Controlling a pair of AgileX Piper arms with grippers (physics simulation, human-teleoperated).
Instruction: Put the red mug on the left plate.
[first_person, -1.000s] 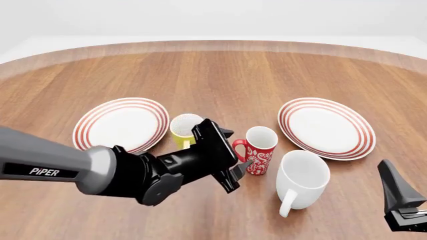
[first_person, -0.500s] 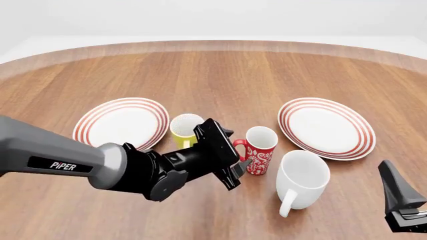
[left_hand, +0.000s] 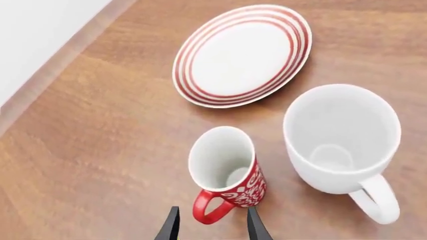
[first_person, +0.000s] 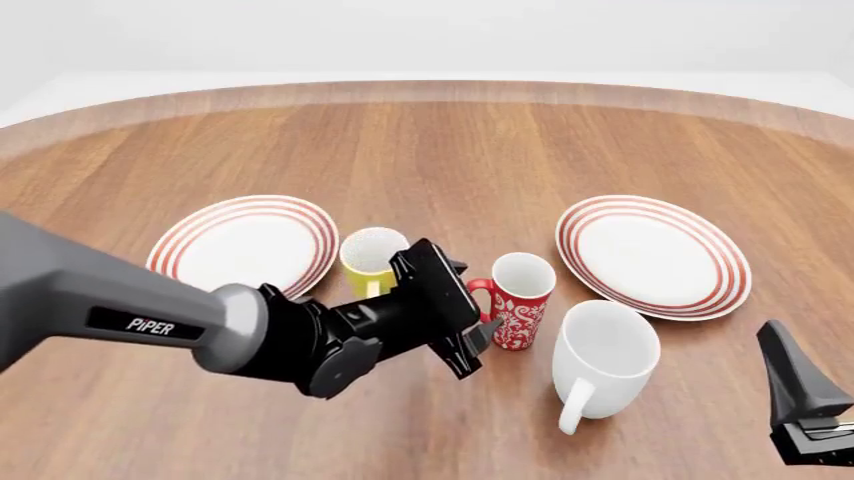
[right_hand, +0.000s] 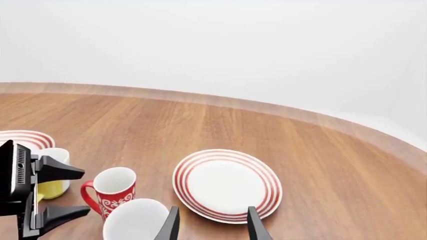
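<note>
Standing upright on the bench (first_person: 441, 150), the red mug (first_person: 519, 301) is between the yellow mug (first_person: 370, 259) and the white mug (first_person: 603, 361). The left gripper (first_person: 470, 306) is spread, its fingers on both sides of the mug's handle. The left plate (first_person: 244, 250) lies far-left. The right gripper (right_hand: 210, 225) is spread, near-right.

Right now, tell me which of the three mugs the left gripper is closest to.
The red mug with the white floral pattern: the left gripper flanks its handle. The yellow mug and white mug stand farther off.
</note>
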